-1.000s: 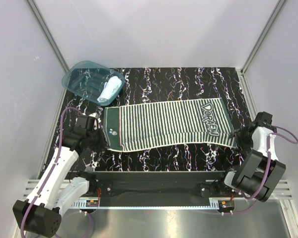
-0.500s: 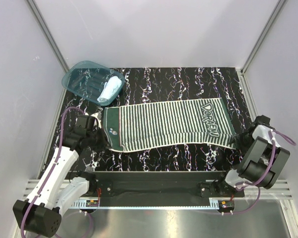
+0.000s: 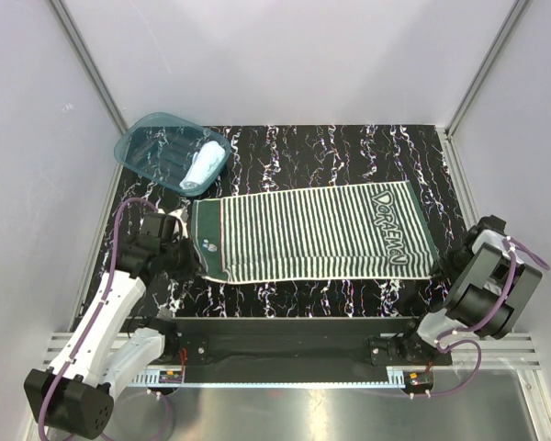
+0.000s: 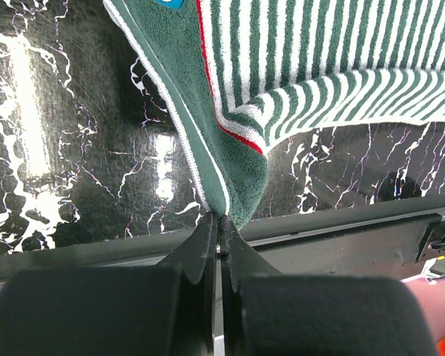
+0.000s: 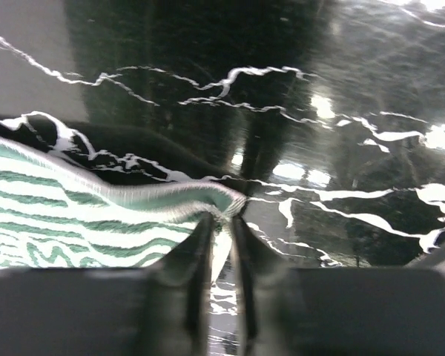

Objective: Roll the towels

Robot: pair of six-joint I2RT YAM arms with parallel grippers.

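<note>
A: Room first, quick.
B: Plain pale walls (image 3: 285, 55) on three sides, with slanted metal posts (image 3: 87, 60) at upper left and upper right. The bench (image 3: 331, 147) fills the middle of the frame. It is glossy black with white marble veins. A dark rail (image 3: 285, 326) runs along its lower edge.

A: Biggest thing on it?
B: The striped towel (image 3: 312, 234), dark green and white. It's spread flat across the centre of the frame, long side running left to right. There's white lettering (image 3: 390, 230) at its right end and a solid green band at its left end.

A: Containers?
B: One, a translucent teal tub (image 3: 151, 147) at upper left, just beyond the striped towel's upper left corner. The pale blue towel (image 3: 204, 165) is inside, a compact bundle against the tub's right side. I see nothing else in the tub.

A: Arms?
B: The left arm (image 3: 110, 312) reaches to the towel's lower left corner. The right arm (image 3: 482, 294) is at its lower right corner.

A: Jaws?
B: Left jaws are together, pinching the green corner at their tips, and that corner is lifted off the bench. Right jaws show a narrow gap with the towel's corner in it. That view is blurred, so I can't tell if they press on it.
</note>
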